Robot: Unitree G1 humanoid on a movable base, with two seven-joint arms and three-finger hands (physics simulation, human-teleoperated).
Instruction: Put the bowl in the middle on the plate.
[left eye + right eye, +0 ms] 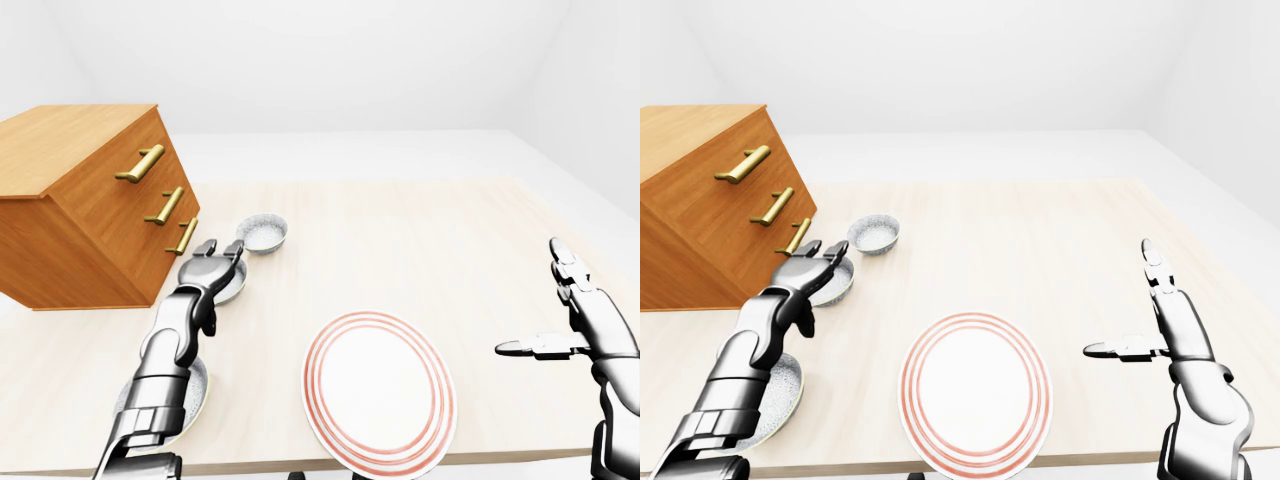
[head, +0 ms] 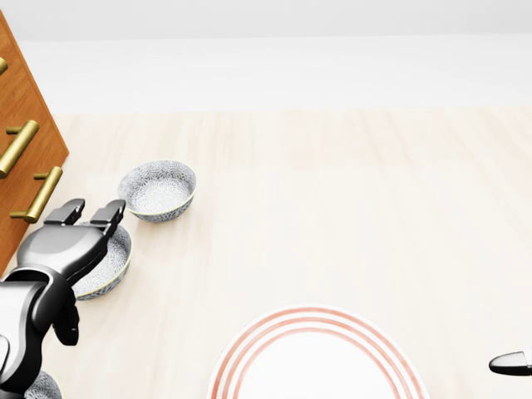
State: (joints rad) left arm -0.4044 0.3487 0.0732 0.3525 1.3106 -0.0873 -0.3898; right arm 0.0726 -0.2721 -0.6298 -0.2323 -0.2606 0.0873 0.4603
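Left hand (image 2: pixel 65 239) hovered over the middle bowl (image 2: pixel 115 259), fingers spread and empty — the reach, seemingly; next, a descent and rim grip.

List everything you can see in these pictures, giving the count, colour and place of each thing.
Table: one, pale wood, fills the lower part of the eye views.
Drawer chest: one, orange-brown wood, left of the table.
Handles: three, gold, on the chest's drawers.
Bowls: three, white with a grey pattern, in a row beside the chest: top bowl, middle bowl, bottom bowl.
Plate: one, white with red rings, bottom centre.
Left hand: one, grey and black, open over the middle bowl.
Right hand: one, grey and black, open, at right, holding nothing.
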